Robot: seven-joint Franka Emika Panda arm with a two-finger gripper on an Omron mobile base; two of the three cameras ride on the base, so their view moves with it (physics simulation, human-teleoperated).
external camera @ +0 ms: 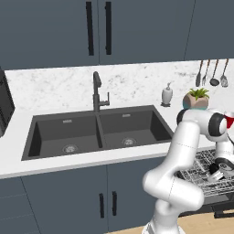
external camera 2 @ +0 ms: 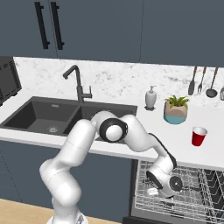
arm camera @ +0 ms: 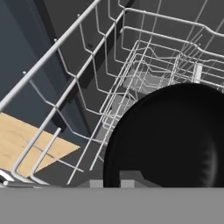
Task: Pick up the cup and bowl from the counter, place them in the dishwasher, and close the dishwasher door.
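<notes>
The double sink (external camera 2: 65, 116) is sitting in the left part of the tabletop (external camera 2: 175, 142), with a dark tap (external camera 2: 78, 83) rising at its back edge. To the right of the sink, a white soap bottle (external camera 2: 151, 98) is standing near the back edge of the tabletop, and a teal-and-beige plant pot (external camera 2: 176, 110) is standing just to its right. The red cup (external camera 2: 199, 136) is standing upright near the front edge of the tabletop, to the right of the plant pot and apart from it. Kitchen utensils (external camera 2: 202, 81) are hanging on the wall above the right end of the tabletop.

Below the front edge of the tabletop, right of the sink, the dishwasher (external camera 2: 135, 188) is standing open, with its silver wire rack (external camera 2: 192, 197) showing. The white arm is reaching down over the rack, and the tool (external camera 2: 168, 202) is hanging low inside it, towards the rack's left side. In the hand view the bowl (arm camera: 175, 140), nearly black, is lying close in front of the tool, against the wires of the rack, near the rack's left wall. The tool's jaws are standing almost closed; whether the tool's fingertips are touching the bowl's rim cannot be told. Wooden floor (arm camera: 26, 144) is showing through the rack wires at the left of the hand view.
</notes>
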